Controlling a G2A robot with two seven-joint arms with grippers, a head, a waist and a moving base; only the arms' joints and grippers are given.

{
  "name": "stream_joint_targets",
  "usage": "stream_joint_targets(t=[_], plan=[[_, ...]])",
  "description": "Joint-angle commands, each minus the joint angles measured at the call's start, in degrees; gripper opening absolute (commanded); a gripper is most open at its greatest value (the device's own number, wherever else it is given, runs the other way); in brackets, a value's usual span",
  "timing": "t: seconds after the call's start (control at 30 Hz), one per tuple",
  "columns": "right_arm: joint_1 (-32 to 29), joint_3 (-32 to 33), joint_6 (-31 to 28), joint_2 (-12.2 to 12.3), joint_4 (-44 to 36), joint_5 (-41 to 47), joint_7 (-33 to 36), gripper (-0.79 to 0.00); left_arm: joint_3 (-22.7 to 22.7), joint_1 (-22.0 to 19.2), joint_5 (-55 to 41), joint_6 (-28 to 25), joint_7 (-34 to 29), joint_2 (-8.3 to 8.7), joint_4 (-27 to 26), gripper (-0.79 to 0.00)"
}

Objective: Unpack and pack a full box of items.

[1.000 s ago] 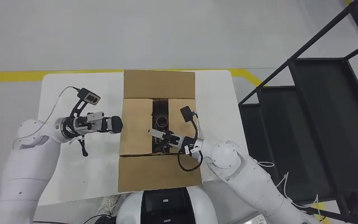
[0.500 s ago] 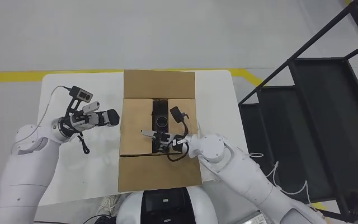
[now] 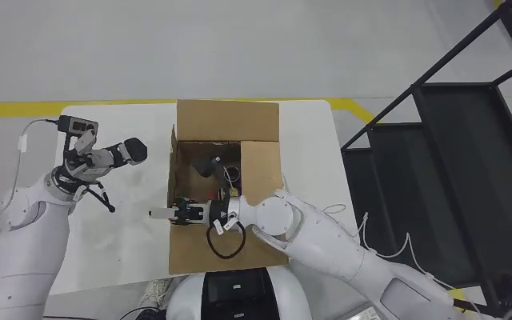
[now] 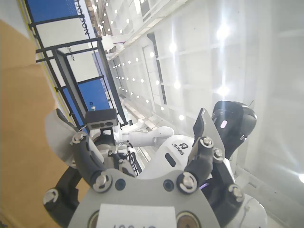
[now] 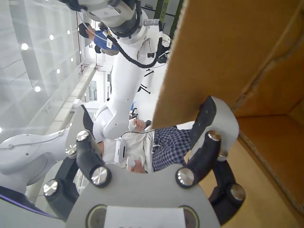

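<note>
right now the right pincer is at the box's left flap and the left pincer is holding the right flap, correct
No. The left pincer holds nothing; the top view shows it over the table, apart from the box. The right flap lies untouched. The right pincer is at the left flap.

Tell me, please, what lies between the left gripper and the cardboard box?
Only bare white table, as the top view shows; the left gripper is apart from the upright left flap of the cardboard box.
</note>
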Motion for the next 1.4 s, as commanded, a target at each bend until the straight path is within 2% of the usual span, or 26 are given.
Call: stream_joint_targets(t=[0.0, 0.17, 0.23, 0.33, 0.43, 0.57, 0.7, 0.9, 1.17, 1.37], plan=[[2.62, -3.56, -0.13, -2.14, 3.31, 0.63, -1.89, 0.000, -1.61, 0.84, -1.18, -0.66, -0.46, 0.09, -1.11, 0.000], [7.43, -9.63, 1.26, -7.18, 10.94, 1.55, -4.80, 0.000, -3.78, 3.04, -0.60, 1.19, -1.77, 0.36, -3.42, 0.000], [8.23, -10.41, 1.10, -8.38, 12.47, 1.79, -5.13, 0.000, -3.08, 2.82, 4.43, 3.54, 0.98, 0.51, -2.32, 0.000], [7.67, -9.68, 0.46, -8.68, 12.29, 1.20, -5.62, 0.000, -1.37, 1.20, 11.32, 5.83, 7.92, 0.42, 0.76, 0.000], [5.02, -7.52, 0.35, -7.33, 9.32, -0.80, -5.01, 0.000, 0.75, -0.42, 14.27, 6.63, 12.18, 0.02, 4.23, 0.000], [-1.49, -2.07, 1.29, -3.88, 2.01, -5.37, -4.49, 0.000, 3.43, -2.05, 16.94, 6.91, 15.06, -0.54, 8.10, 0.000], [-10.72, 5.42, 5.04, 0.11, -7.26, -10.40, -3.45, 0.000, 4.99, -3.31, 16.09, 7.28, 14.87, -1.04, 11.69, 0.000], [-25.21, 16.81, 2.81, 4.65, -17.89, -14.99, -2.12, 0.000, 8.46, -5.72, 20.04, 6.25, 16.42, -1.85, 14.89, 0.000], [-38.21, 28.14, -0.96, 7.78, -25.62, -15.85, 0.14, 0.000, 13.41, -8.35, 22.23, 3.03, 15.97, -3.36, 18.87, 0.000], [-42.16, 31.75, -3.55, 8.65, -27.40, -14.57, 1.15, 0.000, 15.15, -9.75, 23.91, 2.53, 16.11, -3.98, 20.56, 0.000]])
